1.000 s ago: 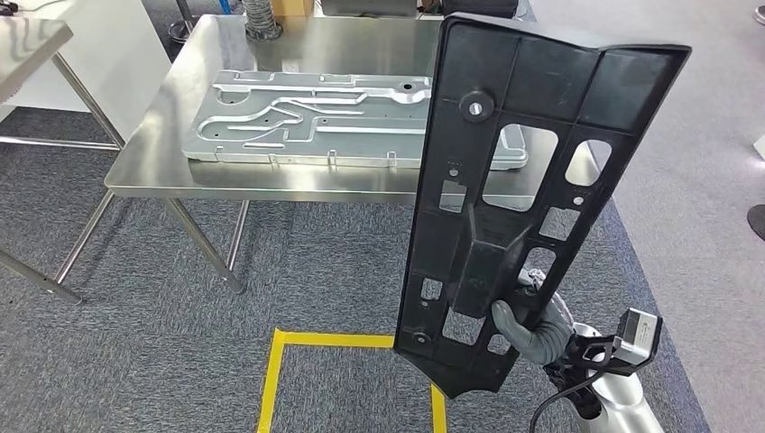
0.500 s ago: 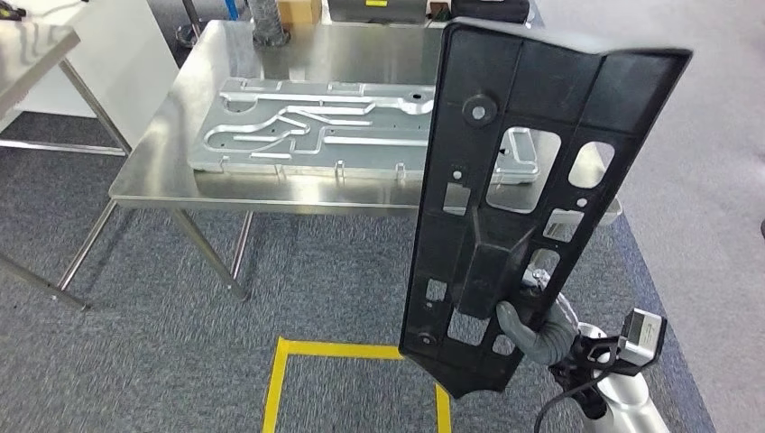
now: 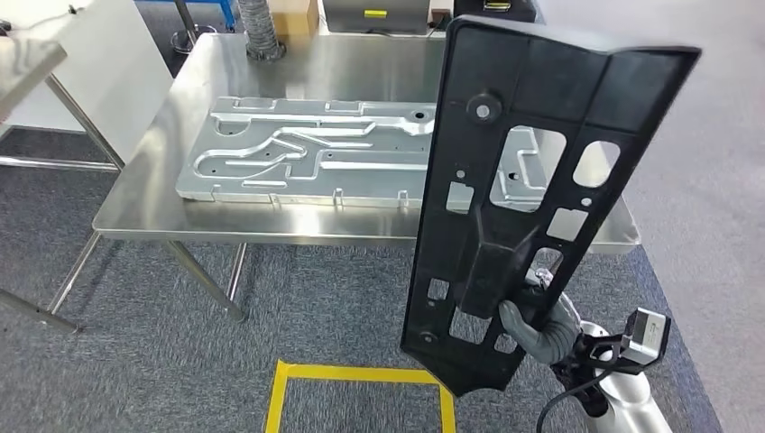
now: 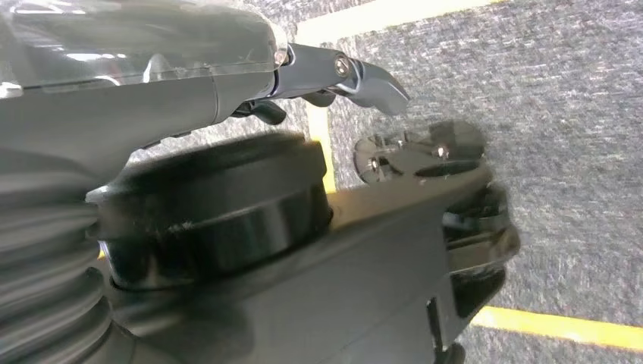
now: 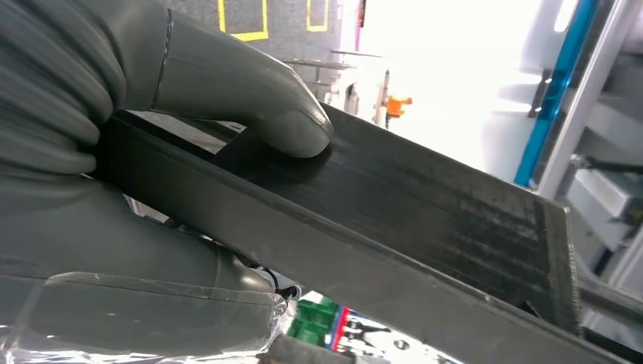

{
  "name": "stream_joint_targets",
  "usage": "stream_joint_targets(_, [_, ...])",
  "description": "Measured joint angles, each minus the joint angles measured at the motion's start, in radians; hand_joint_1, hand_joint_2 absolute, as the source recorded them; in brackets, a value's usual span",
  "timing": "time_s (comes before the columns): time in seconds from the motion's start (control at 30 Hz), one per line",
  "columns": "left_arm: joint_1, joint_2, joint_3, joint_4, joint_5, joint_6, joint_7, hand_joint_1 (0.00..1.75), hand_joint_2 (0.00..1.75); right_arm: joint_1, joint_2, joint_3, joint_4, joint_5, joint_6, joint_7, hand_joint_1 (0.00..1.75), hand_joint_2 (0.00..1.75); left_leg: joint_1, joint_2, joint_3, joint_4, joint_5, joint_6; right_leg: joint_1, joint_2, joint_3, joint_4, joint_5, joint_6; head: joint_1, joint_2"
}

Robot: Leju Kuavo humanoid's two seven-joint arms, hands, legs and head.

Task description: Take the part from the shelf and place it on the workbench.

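No writing shows on part (image 3: 532, 171).

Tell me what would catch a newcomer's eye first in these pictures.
The tall black plastic part dominates the right of the head view, held upright near its lower end by the right hand. Behind it, a steel workbench carries a large flat embossed metal panel, and yellow floor tape marks the carpet below.

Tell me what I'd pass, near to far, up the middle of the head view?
Yellow floor tape → grey carpet → shiny steel workbench → ribbed silver metal plate → grey corrugated hose.
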Motion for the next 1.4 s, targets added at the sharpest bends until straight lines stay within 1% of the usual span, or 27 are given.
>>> stream_joint_targets(0.07, [-0.001, 0.0, 0.0, 0.0, 0.002, 0.001, 0.0, 0.0, 1.75, -0.008, 0.0, 0.0, 0.001, 0.0, 0.0, 0.001, 1.75, 1.75, 0.003, -0.003, 0.025, -0.022, -0.017, 0.015, -0.001, -0.001, -0.012, 0.038, 0.024, 0.013, 0.0, 0.0])
stream_joint_targets(0.13, [-0.001, 0.0, 0.0, 0.0, 0.004, 0.002, -0.001, 0.0, 1.75, -0.019, 0.0, 0.0, 0.004, -0.001, 0.0, 0.0, 1.75, 1.75, 0.006, -0.006, 0.063, -0.045, -0.028, 0.026, -0.002, -0.001, -0.076, 0.15, 0.054, 0.019, 0.0, 0.0])
stream_joint_targets(0.17, [0.0, 0.0, 0.0, 0.0, 0.005, 0.002, -0.001, 0.0, 1.75, -0.022, 0.0, 0.0, 0.007, -0.001, 0.001, 0.0, 1.75, 1.75, 0.007, -0.007, 0.082, -0.056, -0.035, 0.03, -0.002, -0.002, -0.121, 0.213, 0.049, 0.019, 0.0, 0.0])
stream_joint_targets(0.23, [0.001, 0.0, 0.0, 0.0, 0.005, 0.001, 0.0, 0.0, 1.75, -0.025, -0.001, 0.0, 0.013, -0.001, 0.001, 0.0, 1.75, 1.75, 0.007, -0.011, 0.12, -0.069, -0.054, 0.034, -0.001, -0.001, -0.207, 0.291, -0.016, 0.02, 0.0, 0.0])
stream_joint_targets(0.3, [0.001, 0.0, 0.0, 0.0, 0.006, 0.001, 0.0, 0.0, 1.75, -0.025, -0.001, 0.0, 0.02, -0.001, 0.001, 0.001, 1.75, 1.75, 0.006, -0.018, 0.161, -0.074, -0.081, 0.034, -0.001, -0.001, -0.257, 0.278, -0.079, 0.021, 0.0, 0.0])
stream_joint_targets(0.33, [0.001, 0.0, 0.0, 0.0, 0.006, 0.001, 0.0, 0.0, 1.75, -0.025, -0.001, 0.0, 0.023, -0.002, 0.001, 0.001, 1.75, 1.75, 0.006, -0.02, 0.183, -0.075, -0.097, 0.032, -0.001, -0.002, -0.267, 0.239, -0.072, 0.02, 0.0, 0.0])
stream_joint_targets(0.37, [0.002, 0.0, 0.0, 0.0, 0.006, 0.001, 0.0, 0.0, 1.75, -0.025, -0.002, 0.0, 0.026, -0.002, 0.0, 0.001, 1.75, 1.75, 0.005, -0.022, 0.203, -0.075, -0.114, 0.03, 0.0, -0.002, -0.268, 0.185, -0.025, 0.016, 0.0, 0.0])
stream_joint_targets(0.43, [0.002, -0.002, 0.0, 0.001, 0.005, -0.001, 0.001, 0.0, 1.75, -0.022, -0.004, 0.0, 0.03, -0.004, -0.001, -0.001, 1.75, 1.75, 0.002, -0.024, 0.236, -0.072, -0.147, 0.023, 0.006, -0.001, -0.267, 0.079, 0.136, 0.003, 0.0, 0.0])
stream_joint_targets(0.47, [0.001, -0.002, 0.0, 0.001, 0.005, -0.001, 0.001, 0.0, 1.75, -0.019, -0.005, 0.0, 0.031, -0.004, -0.002, -0.002, 1.75, 1.75, 0.0, -0.025, 0.247, -0.073, -0.163, 0.018, 0.01, 0.0, -0.265, 0.051, 0.195, -0.004, 0.0, 0.0])
stream_joint_targets(0.5, [0.0, -0.003, 0.0, 0.001, 0.005, -0.002, 0.001, 0.0, 1.75, -0.015, -0.007, -0.001, 0.031, -0.004, -0.002, -0.004, 1.75, 1.75, -0.001, -0.025, 0.257, -0.069, -0.17, 0.012, 0.013, 0.002, -0.263, 0.04, 0.224, -0.011, 0.0, 0.0])
stream_joint_targets(0.53, [-0.002, -0.002, 0.0, 0.001, 0.004, -0.002, 0.001, 0.0, 1.75, -0.013, -0.008, -0.002, 0.029, -0.004, -0.003, -0.005, 1.75, 1.75, -0.001, -0.026, 0.26, -0.063, -0.171, 0.005, 0.013, 0.004, -0.256, 0.042, 0.217, -0.017, 0.0, 0.0])
stream_joint_targets(0.6, [-0.006, -0.003, 0.0, 0.001, 0.004, -0.002, 0.0, 0.0, 1.75, -0.01, -0.011, -0.004, 0.022, -0.004, -0.003, -0.008, 1.75, 1.75, 0.001, -0.021, 0.247, -0.011, -0.158, -0.005, 0.01, 0.007, -0.238, 0.033, 0.206, -0.031, 0.0, 0.0])
stream_joint_targets(0.63, [-0.009, -0.003, 0.0, 0.001, 0.004, -0.002, 0.0, 0.0, 1.75, -0.01, -0.011, -0.004, 0.02, -0.003, -0.003, -0.009, 1.75, 1.75, 0.003, -0.018, 0.223, 0.036, -0.158, -0.011, 0.009, 0.007, -0.228, 0.03, 0.2, -0.036, 0.0, 0.0])
stream_joint_targets(0.67, [-0.01, -0.003, 0.0, 0.001, 0.003, -0.003, 0.0, 0.0, 1.75, -0.011, -0.012, -0.005, 0.018, -0.002, -0.003, -0.009, 1.75, 1.75, 0.006, -0.014, 0.188, 0.095, -0.173, -0.016, 0.008, 0.006, -0.219, 0.027, 0.193, -0.041, 0.0, 0.0])
stream_joint_targets(0.73, [-0.01, -0.003, 0.0, 0.001, 0.0, -0.004, 0.0, 0.0, 1.75, -0.017, -0.013, -0.005, 0.018, 0.0, -0.003, -0.005, 1.75, 1.75, 0.01, -0.009, 0.108, 0.204, -0.24, -0.024, 0.008, 0.006, -0.203, 0.026, 0.176, -0.044, 0.0, 0.0])
stream_joint_targets(0.77, [-0.009, -0.003, 0.0, 0.001, -0.001, -0.004, 0.0, 0.0, 1.75, -0.024, -0.015, -0.005, 0.018, -0.001, -0.003, 0.001, 1.75, 1.75, 0.012, -0.008, 0.075, 0.231, -0.269, -0.027, 0.008, 0.007, -0.193, 0.026, 0.167, -0.044, 0.0, 0.0])
stream_joint_targets(0.8, [-0.008, -0.002, 0.0, 0.001, -0.002, -0.005, 0.001, 0.0, 1.75, -0.034, -0.018, -0.005, 0.019, -0.006, -0.003, 0.009, 1.75, 1.75, 0.014, -0.006, 0.055, 0.229, -0.277, -0.03, 0.007, 0.008, -0.182, 0.026, 0.159, -0.043, 0.0, 0.0])
stream_joint_targets(0.83, [-0.007, -0.002, 0.0, 0.001, -0.003, -0.006, 0.001, 0.0, 1.75, -0.048, -0.022, -0.006, 0.02, -0.013, -0.002, 0.018, 1.75, 1.75, 0.015, -0.005, 0.048, 0.199, -0.256, -0.031, 0.007, 0.009, -0.17, 0.026, 0.15, -0.042, 0.0, 0.0])
stream_joint_targets(0.9, [-0.007, -0.002, 0.0, 0.001, -0.004, -0.008, 0.002, 0.0, 1.75, -0.083, -0.034, -0.008, 0.025, -0.04, 0.001, 0.039, 1.75, 1.75, 0.017, -0.003, 0.061, 0.075, -0.143, -0.027, 0.007, 0.01, -0.145, 0.027, 0.133, -0.036, 0.0, 0.0])
stream_joint_targets(0.97, [-0.007, -0.002, -0.001, 0.001, -0.004, -0.01, 0.003, 0.0, 1.75, -0.126, -0.051, -0.013, 0.037, -0.074, 0.006, 0.059, 1.75, 1.75, 0.013, -0.001, 0.072, -0.014, -0.069, -0.017, 0.008, 0.012, -0.133, 0.029, 0.121, -0.025, 0.0, 0.0])
stream_joint_targets(1.07, [-0.007, -0.002, -0.004, 0.001, -0.004, -0.01, 0.006, 0.0, 1.75, -0.188, -0.083, -0.024, 0.057, -0.114, 0.017, 0.082, 1.75, 1.75, 0.01, -0.002, 0.075, -0.029, -0.052, 0.004, 0.008, 0.013, -0.13, 0.03, 0.11, -0.003, 0.001, 0.0])
stream_joint_targets(1.13, [-0.009, -0.003, -0.007, 0.001, -0.004, -0.009, 0.007, 0.0, 1.75, -0.216, -0.1, -0.031, 0.067, -0.124, 0.019, 0.088, 1.75, 1.75, 0.012, -0.002, 0.084, -0.04, -0.044, 0.017, 0.006, 0.009, -0.142, 0.06, 0.088, 0.007, 0.001, 0.0])
stream_joint_targets(1.23, [-0.01, -0.004, -0.012, 0.001, -0.004, -0.008, 0.007, 0.0, 1.75, -0.237, -0.114, -0.034, 0.082, -0.126, 0.019, 0.09, 1.75, 1.75, 0.011, -0.003, 0.093, -0.046, -0.047, 0.028, 0.004, 0.004, -0.239, 0.24, 0.009, 0.015, 0.001, 0.0])
stream_joint_targets(1.27, [-0.01, -0.004, -0.013, 0.001, -0.004, -0.008, 0.008, 0.0, 1.75, -0.238, -0.115, -0.034, 0.086, -0.126, 0.019, 0.09, 1.75, 1.75, 0.01, -0.003, 0.095, -0.046, -0.051, 0.03, 0.003, 0.004, -0.273, 0.293, -0.002, 0.017, 0.001, 0.0])
stream_joint_targets(1.3, [-0.009, -0.004, -0.014, 0.001, -0.004, -0.009, 0.008, 0.0, 1.75, -0.238, -0.117, -0.034, 0.091, -0.126, 0.019, 0.09, 1.75, 1.75, 0.009, -0.004, 0.099, -0.045, -0.055, 0.03, 0.003, 0.004, -0.292, 0.313, 0.005, 0.017, 0.001, 0.0])
stream_joint_targets(1.33, [-0.009, -0.004, -0.014, 0.001, -0.004, -0.009, 0.008, 0.0, 1.75, -0.239, -0.118, -0.034, 0.095, -0.126, 0.019, 0.09, 1.75, 1.75, 0.009, -0.006, 0.105, -0.045, -0.06, 0.029, 0.002, 0.004, -0.289, 0.291, 0.034, 0.016, 0.001, 0.0])
stream_joint_targets(1.4, [-0.009, -0.005, -0.015, 0.001, -0.004, -0.009, 0.008, 0.0, 1.75, -0.243, -0.122, -0.034, 0.1, -0.126, 0.019, 0.09, 1.75, 1.75, 0.008, -0.008, 0.118, -0.044, -0.072, 0.025, 0.002, 0.003, -0.237, 0.16, 0.116, 0.011, 0.001, 0.0])
